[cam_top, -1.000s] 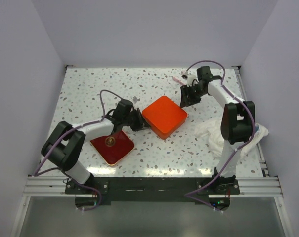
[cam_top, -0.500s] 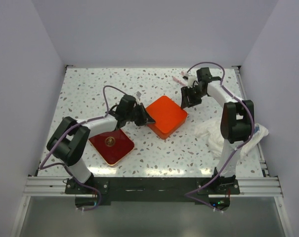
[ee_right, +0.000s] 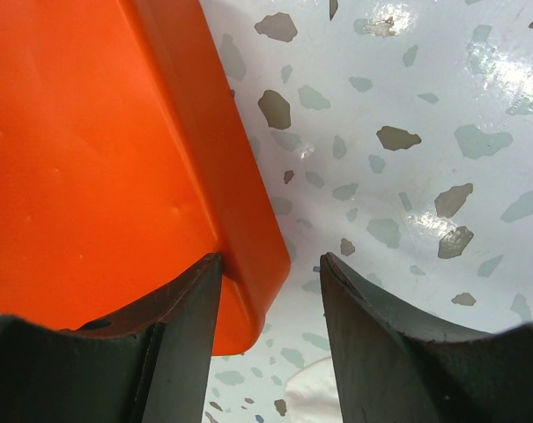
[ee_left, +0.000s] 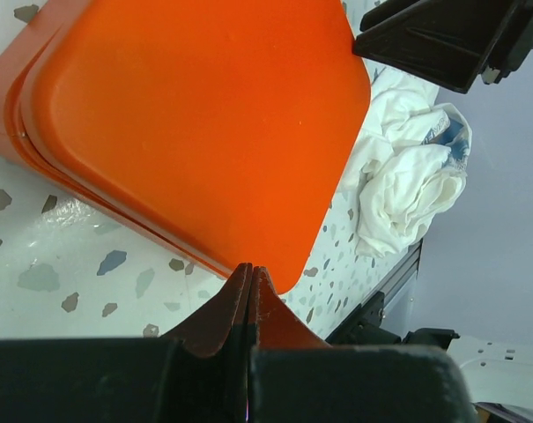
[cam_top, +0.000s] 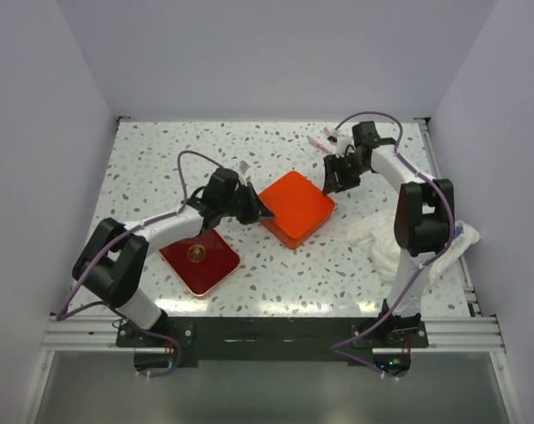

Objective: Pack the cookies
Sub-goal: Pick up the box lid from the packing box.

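Flanking orange box: red lid, crumpled white cloth

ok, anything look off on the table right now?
Crumpled white cloth lies bunched at the right edge of the table. The orange box sits diagonal to the table edges. Nothing looks spilled or broken.
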You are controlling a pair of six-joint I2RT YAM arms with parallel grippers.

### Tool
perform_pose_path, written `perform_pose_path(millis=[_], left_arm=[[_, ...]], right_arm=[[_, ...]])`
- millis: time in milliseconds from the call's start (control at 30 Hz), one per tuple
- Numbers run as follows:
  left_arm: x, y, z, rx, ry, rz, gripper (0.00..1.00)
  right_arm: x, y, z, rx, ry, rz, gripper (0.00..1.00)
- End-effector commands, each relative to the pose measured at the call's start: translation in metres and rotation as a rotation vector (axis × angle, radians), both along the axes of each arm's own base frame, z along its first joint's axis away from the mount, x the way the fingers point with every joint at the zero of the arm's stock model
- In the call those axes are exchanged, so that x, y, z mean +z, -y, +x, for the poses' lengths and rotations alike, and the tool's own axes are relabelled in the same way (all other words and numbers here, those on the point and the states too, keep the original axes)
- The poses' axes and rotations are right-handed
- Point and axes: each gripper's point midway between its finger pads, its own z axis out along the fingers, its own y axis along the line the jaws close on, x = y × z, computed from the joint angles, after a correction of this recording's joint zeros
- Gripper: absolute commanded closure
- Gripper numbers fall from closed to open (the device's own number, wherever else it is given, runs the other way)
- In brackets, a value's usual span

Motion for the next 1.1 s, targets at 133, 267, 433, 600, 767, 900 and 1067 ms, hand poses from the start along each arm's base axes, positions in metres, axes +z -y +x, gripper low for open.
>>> perform_pose_path(millis=[133,267,433,600,767,900,1067], left_arm=[[-0.014,0.000,-0.011,-0.035,-0.018,0.033,1.00],[-0.017,0.002,-0.011,-0.046,-0.026,0.044,1.00],[-0.021,0.004,-0.008,-0.048,-0.029,0.050,1.00],[-0.019,0.010,0.002,-0.046,-0.019,0.042,1.00],[-0.016,0.020,0.013,-0.054,-0.006,0.029,1.00],[-0.016,0.022,0.016,-0.060,-0.004,0.029,1.00],[-0.014,0.026,0.018,-0.066,0.001,0.020,1.00]], right_arm=[[-0.015,0.006,-0.005,-0.008,-0.030,-0.035,0.48],[-0.014,0.006,-0.006,-0.008,-0.027,-0.035,0.48],[-0.015,0.005,-0.007,-0.010,-0.032,-0.033,0.48],[-0.015,0.005,-0.006,-0.009,-0.032,-0.032,0.47],[-0.017,0.005,-0.008,-0.009,-0.038,-0.035,0.47],[-0.018,0.007,-0.009,-0.010,-0.038,-0.039,0.46],[-0.020,0.010,-0.009,-0.013,-0.036,-0.056,0.44]])
